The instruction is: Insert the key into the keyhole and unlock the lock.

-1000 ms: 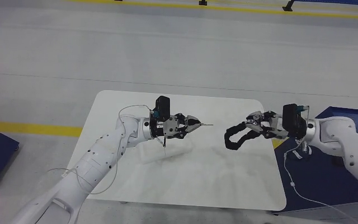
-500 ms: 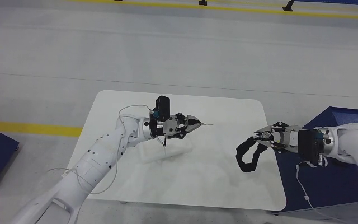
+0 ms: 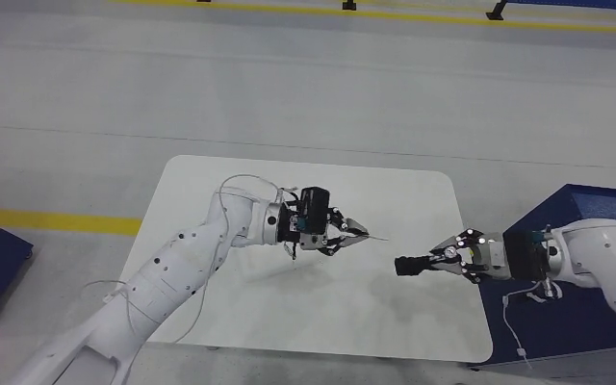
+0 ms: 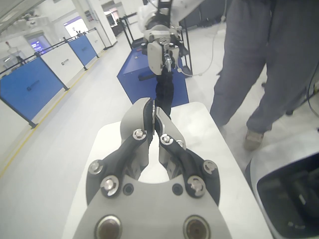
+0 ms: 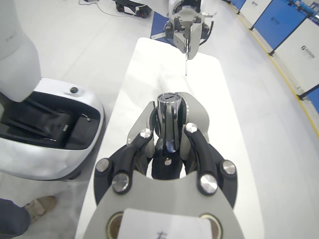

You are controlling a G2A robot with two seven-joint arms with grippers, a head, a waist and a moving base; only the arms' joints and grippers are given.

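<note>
My left gripper [image 3: 358, 231] hovers over the middle of the white table [image 3: 241, 192], shut on a thin metal key [image 3: 377, 237] whose blade points at the other arm. In the right wrist view the key [image 5: 186, 64] juts from the left gripper [image 5: 187, 50]. My right gripper [image 5: 169, 103] is shut on the lock's chrome cylinder [image 5: 167, 111], its keyhole [image 5: 169, 97] facing the key with a gap between them. In the top view the lock [image 3: 409, 265] is a black stub ahead of the right gripper [image 3: 445, 258]. The left wrist view has the lock's black cable [image 4: 164, 88] beyond my left gripper [image 4: 153, 105].
Both grippers hang above the table's bare top [image 5: 154, 70]. A blue platform [image 3: 577, 207] stands just past the table's right edge, under the right arm. Blue and white barriers [image 4: 30, 85] line the floor farther off.
The left gripper has moved right and nearer the front with the key. The right gripper has come back toward it, turning the lock so it points at the key instead of hanging in a loop.
</note>
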